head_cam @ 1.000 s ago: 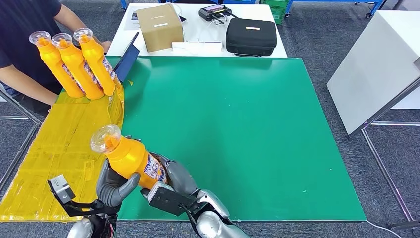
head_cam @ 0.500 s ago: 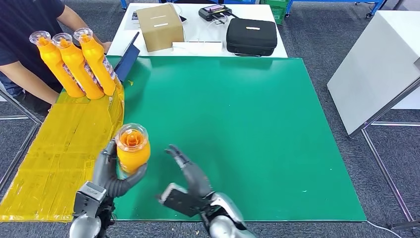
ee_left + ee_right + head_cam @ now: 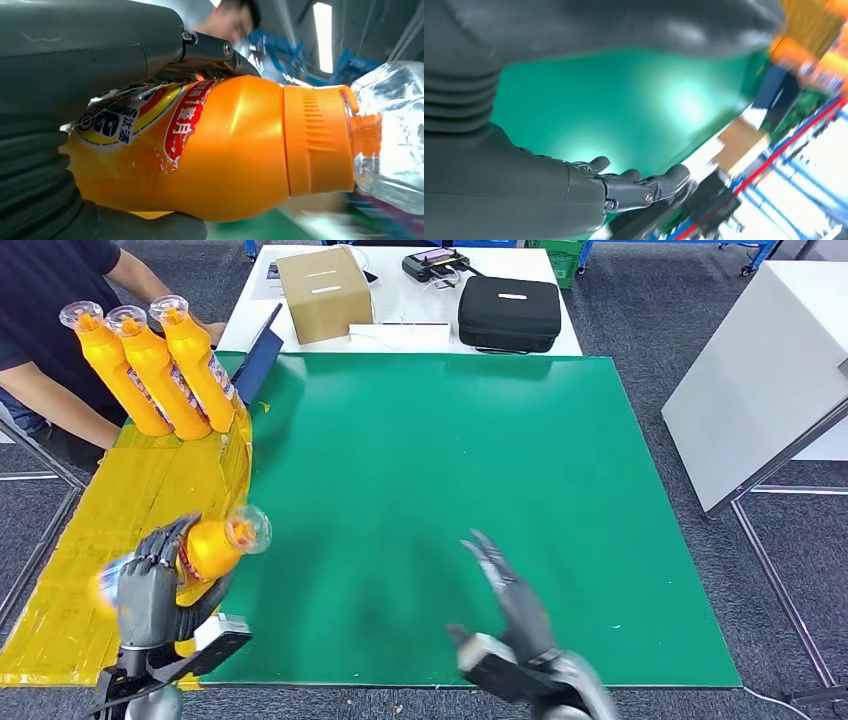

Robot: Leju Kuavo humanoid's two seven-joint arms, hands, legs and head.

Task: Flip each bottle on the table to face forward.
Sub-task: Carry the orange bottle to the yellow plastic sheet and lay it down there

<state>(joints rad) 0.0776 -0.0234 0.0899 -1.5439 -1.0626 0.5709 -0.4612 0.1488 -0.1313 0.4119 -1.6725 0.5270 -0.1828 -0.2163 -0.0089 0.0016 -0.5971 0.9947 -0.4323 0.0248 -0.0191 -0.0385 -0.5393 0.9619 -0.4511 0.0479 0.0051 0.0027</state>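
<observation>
My left hand (image 3: pixel 150 590) grips an orange bottle (image 3: pixel 215 545) with a clear cap over the yellow mat (image 3: pixel 120 530), near the table's front left. The bottle lies tilted, its cap pointing right. Up close in the left wrist view, the fingers (image 3: pixel 75 60) wrap the labelled orange bottle (image 3: pixel 235 150). My right hand (image 3: pixel 515 605) hovers over the green table (image 3: pixel 480 470) near the front edge, fingers apart and holding nothing; the right wrist view shows its fingers (image 3: pixel 639 187) stretched out. Three more orange bottles (image 3: pixel 150 370) stand side by side at the back left.
A person in a dark top (image 3: pixel 50 300) stands beside the back left corner. Behind the green table, a white table (image 3: pixel 400 315) carries a cardboard box (image 3: pixel 322 292) and a black case (image 3: pixel 507 312). A white cabinet (image 3: pixel 760 370) stands to the right.
My left hand has swung the bottle left and down over the yellow mat, tipping its cap to the right. My right hand has moved away to the right, holding nothing.
</observation>
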